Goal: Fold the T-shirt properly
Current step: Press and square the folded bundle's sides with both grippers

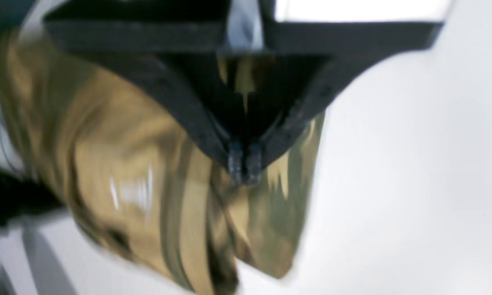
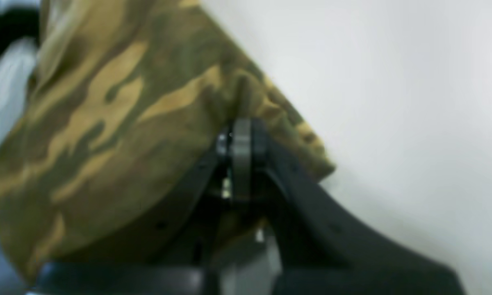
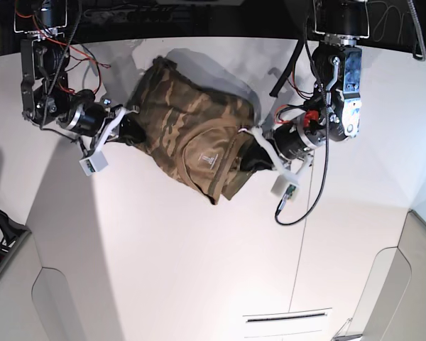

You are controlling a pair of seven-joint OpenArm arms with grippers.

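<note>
Both arms are holding the camouflage T-shirt (image 3: pixel 192 145) bunched above the white bench (image 3: pixel 163 270), left jaws and right jaws clenched on cloth, so they should be spreading apart evenly to flatten it.
</note>
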